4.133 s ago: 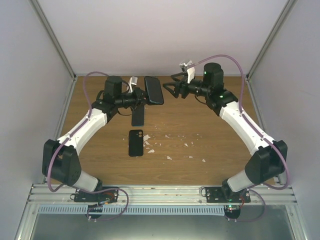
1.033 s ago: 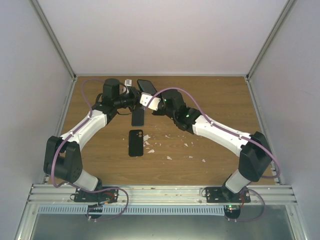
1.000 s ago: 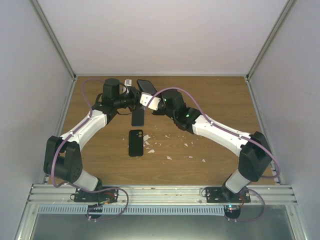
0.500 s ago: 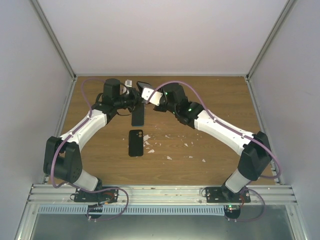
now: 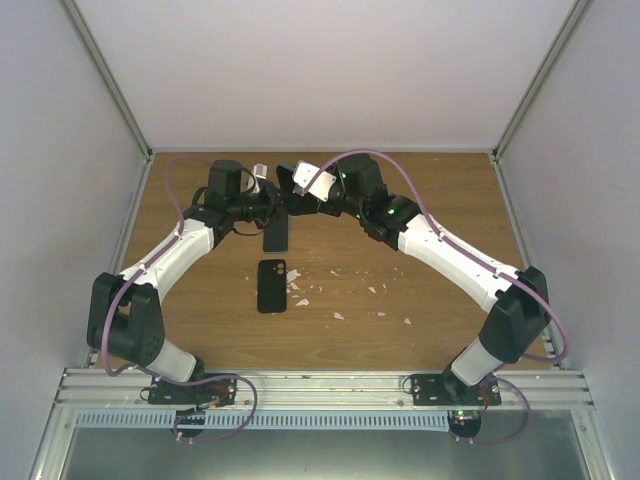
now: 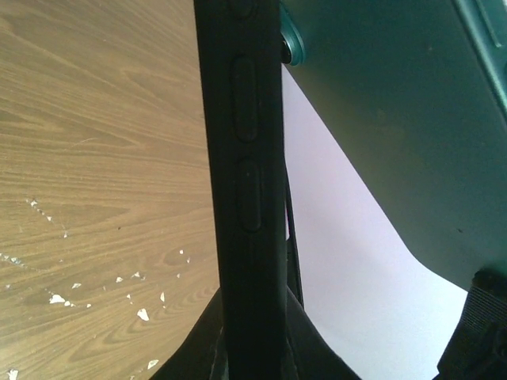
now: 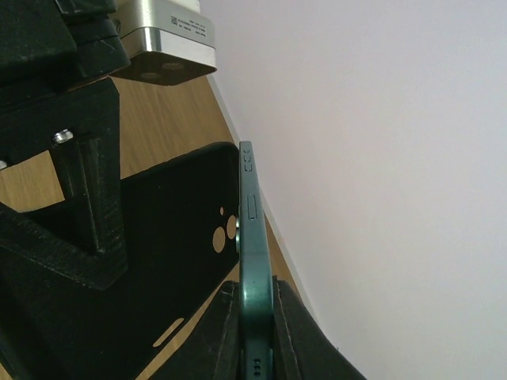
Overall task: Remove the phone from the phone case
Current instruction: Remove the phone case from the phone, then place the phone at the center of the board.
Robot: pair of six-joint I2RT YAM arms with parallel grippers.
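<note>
Separating phone [image 7: 255, 237] from case [image 6: 245, 158]: my right pincer [image 7: 255, 317] clenched on phone, left pincer [image 6: 253, 356] clamped on case; I'd pull straight, no twist.

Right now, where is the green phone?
In the right wrist view, the green phone stands edge-on, pinched in the right tool, just right of the black case.

Passage at twelve o'clock of the table [image 5: 450, 190] is blocked by the left gripper [image 5: 270, 198], clamped on the phone case [image 6: 245, 198], and the right gripper [image 5: 297, 197], clamped on the phone [image 7: 255, 261]. Toward six o'clock of them a dark slab [image 5: 276, 235] and a black case [image 5: 271, 285] are laid. Bare board is left at two o'clock.
</note>
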